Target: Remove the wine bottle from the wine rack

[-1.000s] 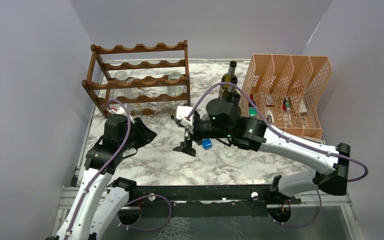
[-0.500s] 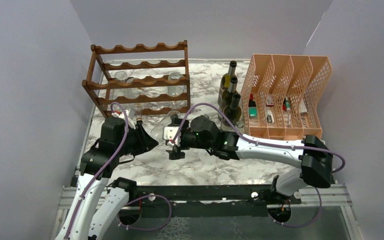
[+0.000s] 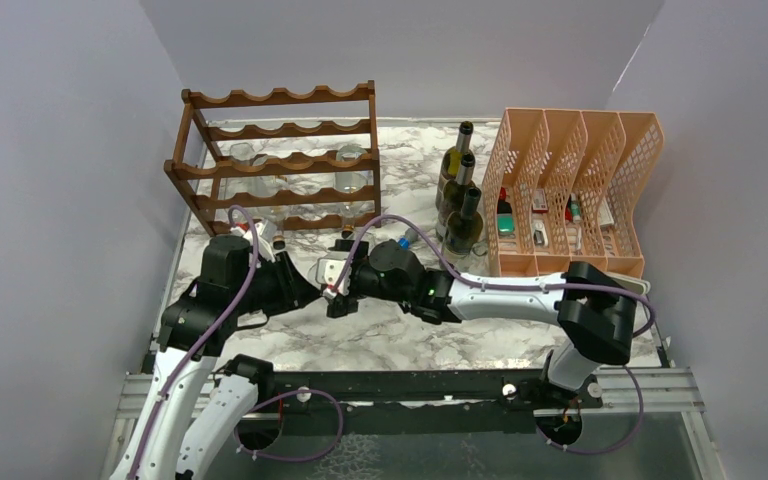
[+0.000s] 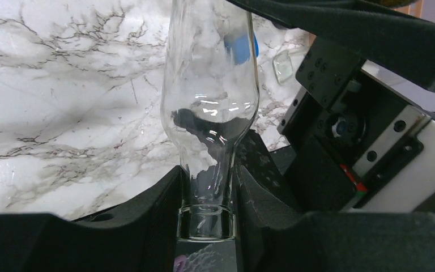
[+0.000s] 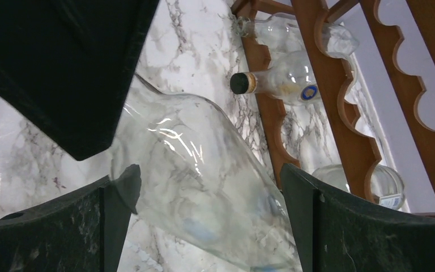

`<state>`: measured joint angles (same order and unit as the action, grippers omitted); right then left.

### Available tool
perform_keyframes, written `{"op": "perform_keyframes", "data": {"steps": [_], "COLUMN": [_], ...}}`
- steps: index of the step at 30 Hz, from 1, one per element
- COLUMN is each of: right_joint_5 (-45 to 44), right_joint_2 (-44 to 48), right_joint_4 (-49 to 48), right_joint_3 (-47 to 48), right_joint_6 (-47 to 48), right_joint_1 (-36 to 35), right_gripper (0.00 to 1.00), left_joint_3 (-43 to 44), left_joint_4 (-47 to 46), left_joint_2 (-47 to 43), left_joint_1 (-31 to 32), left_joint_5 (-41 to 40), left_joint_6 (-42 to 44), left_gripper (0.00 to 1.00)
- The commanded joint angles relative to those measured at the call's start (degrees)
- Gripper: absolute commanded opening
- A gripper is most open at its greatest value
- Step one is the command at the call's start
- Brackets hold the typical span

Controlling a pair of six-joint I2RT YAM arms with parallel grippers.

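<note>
bottle location: the clear wine bottle [image 4: 210, 102] was off the wine rack [image 3: 280, 97], out in front of its lowest tier over the marble table [image 3: 410, 340], between the two grippers.
left jaws: the left gripper [image 4: 207, 192] was clamped narrow on the bottle's neck, just above the lip ring.
right jaws: the right gripper [image 5: 209, 192] stood wide, one finger on each side of the bottle's fat body; whether either pad touched the glass could not be told.
long axis: from the neck in the left jaws the bottle ran away toward the right gripper, so its body lay slantwise across the right jaw gap.
nearer arm: both were at the bottle; only the left plainly carried it.
judged turning point: any handover or set-down probably depended on the right jaws closing square on the body.
hard to see: in the top view the glass was nearly lost between the two wrists, and whether its base rested on the table could not be made out.
left in rack: other clear bottles [image 3: 345, 165] lay on the tiers.
</note>
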<state>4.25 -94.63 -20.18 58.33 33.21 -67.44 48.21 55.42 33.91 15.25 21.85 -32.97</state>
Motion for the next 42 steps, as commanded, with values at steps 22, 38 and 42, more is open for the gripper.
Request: {"op": "perform_keyframes", "data": {"steps": [22, 38, 42], "right_joint_5": [-3.29, -18.9, -22.09], "right_joint_2": [3.89, 5.15, 4.31], "right_joint_4": [-5.93, 2.37, 4.66], "right_joint_3": [-4.34, 1.34, 3.02], "right_joint_6": [-5.32, -37.72, -42.19], "right_joint_1": [-0.31, 7.0, 9.1], "right_gripper": [0.31, 0.28, 0.28], "left_joint_3": [10.81, 13.27, 12.11], "left_joint_4": [-3.96, -3.54, -3.64], "left_joint_2": [-0.65, -7.81, -7.8], "left_joint_1": [0.13, 0.09, 0.13], "left_joint_5": [-8.36, -21.87, -21.68], "left_joint_6": [1.79, 0.85, 0.4], "left_gripper": [0.99, 0.99, 0.99]}}
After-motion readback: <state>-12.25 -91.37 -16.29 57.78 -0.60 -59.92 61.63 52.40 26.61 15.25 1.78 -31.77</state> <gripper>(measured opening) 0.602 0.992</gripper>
